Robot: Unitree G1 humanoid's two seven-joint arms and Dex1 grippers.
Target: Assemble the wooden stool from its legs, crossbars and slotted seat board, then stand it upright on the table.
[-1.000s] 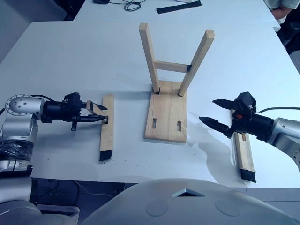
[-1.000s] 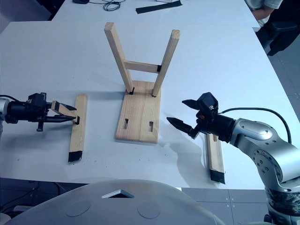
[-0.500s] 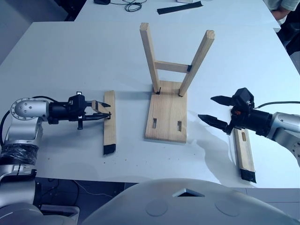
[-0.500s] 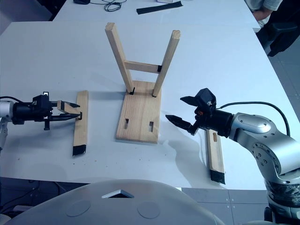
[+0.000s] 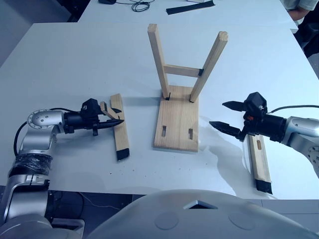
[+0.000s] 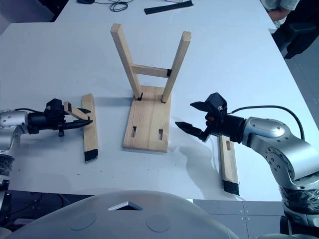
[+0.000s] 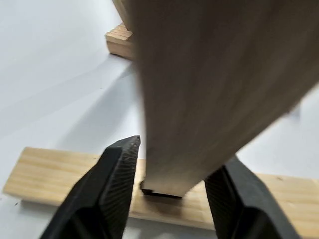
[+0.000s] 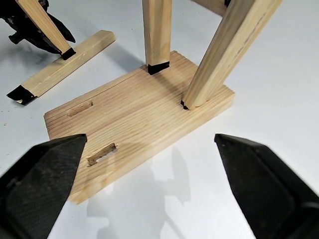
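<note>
My left gripper [image 5: 118, 116] is low over the left side of the worktop [image 5: 75, 59]. Its fingers [image 7: 112, 189] are opening around a loose crossbar [image 5: 105, 108], one on each side of it near its black-tipped end. The bar is tilted, with that end down at a loose leg [image 5: 120, 137] lying flat beneath it. I can't tell whether the two touch. This leg lies well left of the seat board [image 5: 177, 122], its black tip toward me.

The seat board lies flat mid-worktop. Two upright legs [image 5: 159, 62] stand in its far end, leaning apart at the top, with a fitted crossbar [image 5: 182, 70] joining them. The two slots [image 8: 102, 152] at the board's near end are unfilled.

My right gripper [image 5: 217, 114] hangs just right of the board and faces it. Its fingers [image 8: 45, 174] are spread wide and hold nothing. A second loose leg [image 5: 260, 162] lies flat on the right, its far end under my right wrist and its black tip toward me.
</note>
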